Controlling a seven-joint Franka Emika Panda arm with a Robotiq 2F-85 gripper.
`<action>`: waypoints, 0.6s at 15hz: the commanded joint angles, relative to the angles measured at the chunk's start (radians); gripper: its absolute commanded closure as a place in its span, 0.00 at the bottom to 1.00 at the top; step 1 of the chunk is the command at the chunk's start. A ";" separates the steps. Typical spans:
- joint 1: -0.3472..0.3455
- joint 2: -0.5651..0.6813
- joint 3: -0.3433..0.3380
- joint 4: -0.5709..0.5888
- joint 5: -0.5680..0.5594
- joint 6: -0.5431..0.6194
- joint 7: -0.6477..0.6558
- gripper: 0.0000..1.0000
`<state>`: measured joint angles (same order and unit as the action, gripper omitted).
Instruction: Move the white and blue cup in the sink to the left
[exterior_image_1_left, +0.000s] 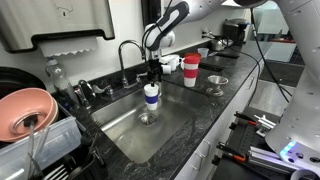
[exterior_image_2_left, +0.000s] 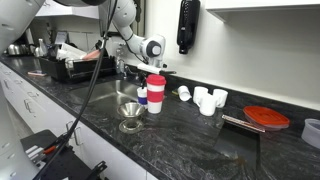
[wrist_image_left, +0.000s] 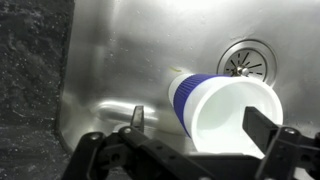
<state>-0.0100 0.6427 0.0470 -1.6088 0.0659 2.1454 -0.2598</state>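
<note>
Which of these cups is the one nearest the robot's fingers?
The white and blue cup, sitting in the sink right by the fingers; the red and white cup stands apart on the countertop.

You have nothing legible to read in any of these views. In the wrist view the white and blue cup (wrist_image_left: 215, 105) shows only plain blue and white surfaces, with no print or label. In an exterior view, the red and white cup (exterior_image_2_left: 156, 92), on the counter towards its back edge, and the dark dispenser (exterior_image_2_left: 186, 25) on the wall above that back edge are too small for any lettering to be made out.
</note>
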 joint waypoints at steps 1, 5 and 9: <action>-0.015 0.014 0.009 0.016 0.000 0.008 0.013 0.00; -0.018 0.022 0.013 0.027 0.004 0.013 0.007 0.00; -0.019 0.043 0.018 0.046 0.008 0.019 0.005 0.09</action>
<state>-0.0151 0.6534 0.0490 -1.6003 0.0661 2.1560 -0.2573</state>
